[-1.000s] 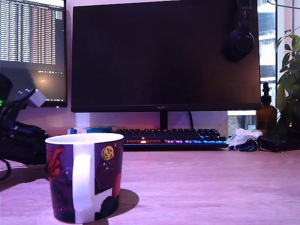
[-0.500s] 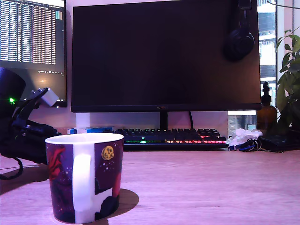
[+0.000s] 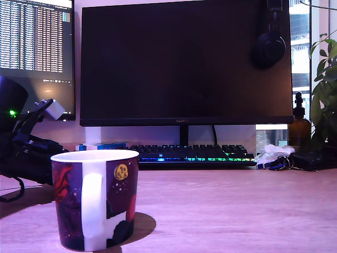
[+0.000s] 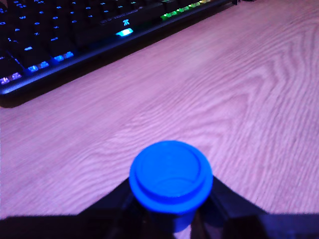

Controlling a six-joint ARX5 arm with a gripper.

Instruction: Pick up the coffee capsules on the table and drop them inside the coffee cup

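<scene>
In the wrist view a blue coffee capsule [image 4: 170, 175] sits between the dark fingers [image 4: 119, 201] of my gripper [image 4: 170, 206], which is shut on it, and still stands on the light wood table [image 4: 239, 99]. The coffee cup [image 3: 95, 197] is a purple mug with red swirls, a gold moon and a white handle. It stands upright at the front of the exterior view's left. My black arm [image 3: 23, 155] is behind and to the left of the cup there, with a green light on it. Neither the capsule nor the fingertips show in the exterior view.
A backlit keyboard [image 3: 192, 154] lies along the back of the table under a dark monitor [image 3: 184, 63] with headphones [image 3: 269, 45] hung on it. At the exterior view's right are a brown bottle [image 3: 299, 126], a plant [image 3: 326, 89] and crumpled paper with keys [image 3: 274, 155].
Over the last second my arm has shifted a little toward the cup, then held almost still. The keyboard's light colours have cycled.
</scene>
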